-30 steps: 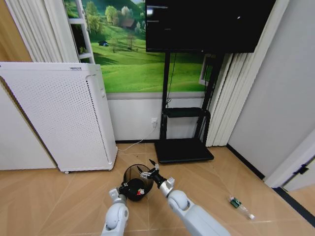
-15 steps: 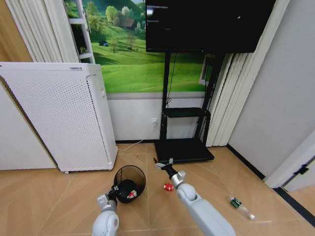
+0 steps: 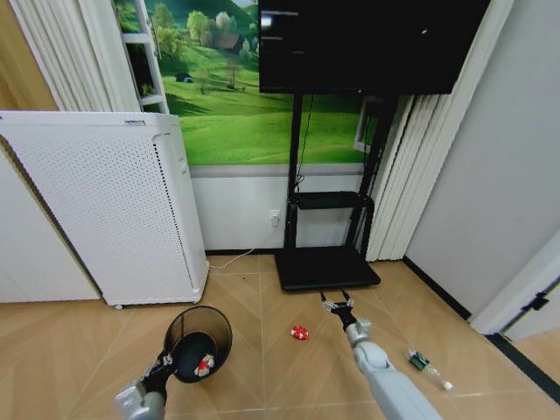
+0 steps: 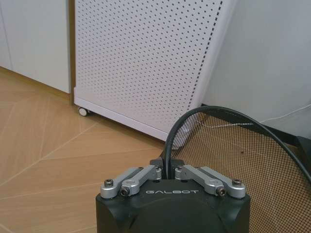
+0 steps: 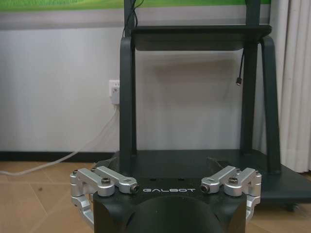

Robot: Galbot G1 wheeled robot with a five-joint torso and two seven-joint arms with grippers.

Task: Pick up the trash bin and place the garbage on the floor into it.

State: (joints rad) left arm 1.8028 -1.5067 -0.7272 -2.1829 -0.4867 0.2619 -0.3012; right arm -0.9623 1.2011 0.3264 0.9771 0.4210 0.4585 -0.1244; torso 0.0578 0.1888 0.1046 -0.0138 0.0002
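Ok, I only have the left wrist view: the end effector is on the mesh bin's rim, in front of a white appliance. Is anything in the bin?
Observer: Yes. In the head view a red-and-white wrapper wad lies inside the trash bin, which the left end effector holds.
Operator: What's on the floor?
Observer: A little red lump and, farther to the robot's right, a clear bottle.
Operator: And the right arm?
Observer: The right end effector is open, holds nothing and faces the TV stand.

head: high, floorward | wrists: low, close, seemingly wallward
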